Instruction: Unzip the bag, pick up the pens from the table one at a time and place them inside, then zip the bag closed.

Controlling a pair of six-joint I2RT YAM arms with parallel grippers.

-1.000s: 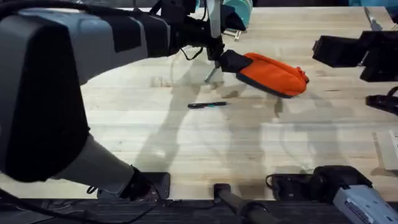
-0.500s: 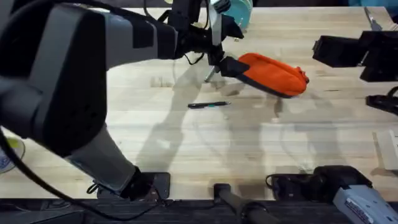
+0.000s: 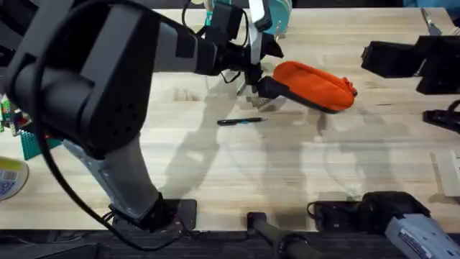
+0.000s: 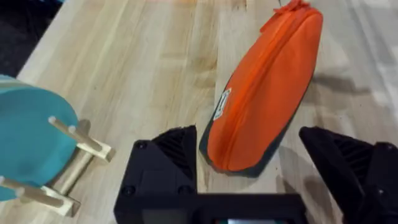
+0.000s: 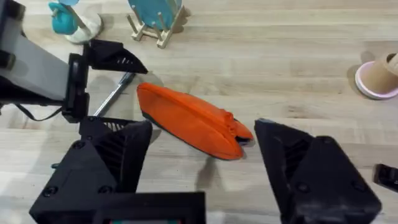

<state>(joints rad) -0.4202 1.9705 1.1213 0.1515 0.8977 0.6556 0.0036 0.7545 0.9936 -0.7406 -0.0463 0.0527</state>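
Left tool (image 4: 249,165) open astride bag (image 4: 264,93) end; table (image 3: 287,180) light wood.

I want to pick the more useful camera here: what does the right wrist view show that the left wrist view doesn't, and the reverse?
Right wrist alone: the slim silver-grey pen beside the left gripper, and a pink-rimmed cup. Left wrist alone: the small white label on the pouch's side. Both: the oblong orange fabric pouch zipped shut on the light wood table, and a teal disc on a wooden stand.

Left arm stretched far forward across the middle, left gripper (image 3: 260,68) jaws spread wide, right gripper (image 5: 199,163) jaws apart
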